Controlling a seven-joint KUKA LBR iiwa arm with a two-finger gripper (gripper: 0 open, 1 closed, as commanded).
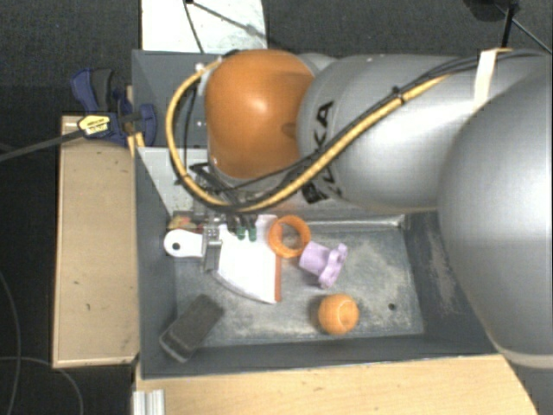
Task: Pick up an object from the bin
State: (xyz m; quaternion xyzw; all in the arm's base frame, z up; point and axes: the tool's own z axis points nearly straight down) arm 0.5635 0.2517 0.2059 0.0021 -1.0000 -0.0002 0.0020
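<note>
While inside bin [380, 266], jaws over white card [249, 271].

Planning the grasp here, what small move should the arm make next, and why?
Probably lower straight onto the white wedge: the gripper is over its upper left edge, and the orange ring lies close beside it.

Matt, scuffed grey metal bin [384, 262] — glossy, seemingly plastic orange cover [251, 111].
</note>
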